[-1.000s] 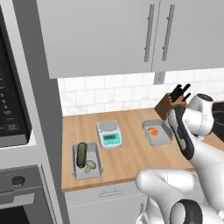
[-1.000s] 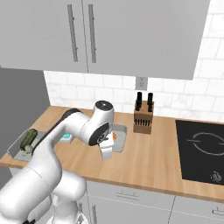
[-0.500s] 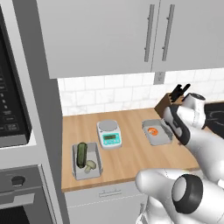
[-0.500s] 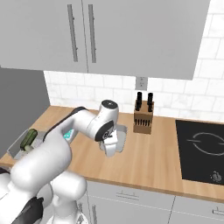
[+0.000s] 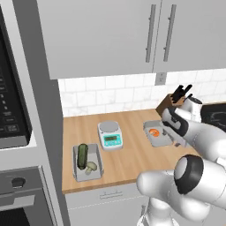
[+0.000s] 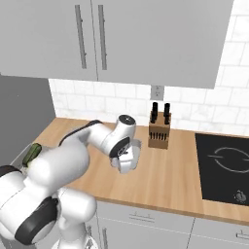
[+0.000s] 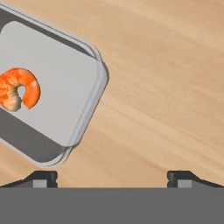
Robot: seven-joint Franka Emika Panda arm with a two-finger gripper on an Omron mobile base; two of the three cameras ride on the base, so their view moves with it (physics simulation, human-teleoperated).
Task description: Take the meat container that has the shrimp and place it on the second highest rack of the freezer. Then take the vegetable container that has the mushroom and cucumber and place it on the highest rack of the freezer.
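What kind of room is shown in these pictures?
Most likely a kitchen, rendered in simulation: a wooden counter under grey wall cabinets, a knife block by the tiled wall, and a black cooktop.

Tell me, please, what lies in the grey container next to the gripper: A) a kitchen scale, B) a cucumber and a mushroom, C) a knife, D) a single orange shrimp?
D: in the hand view, the container holds one curled orange shrimp, with the open gripper just off its rim, over bare counter.

White arm (image 6: 97,141) over wooden counter (image 6: 170,170); knife block (image 6: 159,131) (dark handles) beside stovetop (image 6: 226,165)
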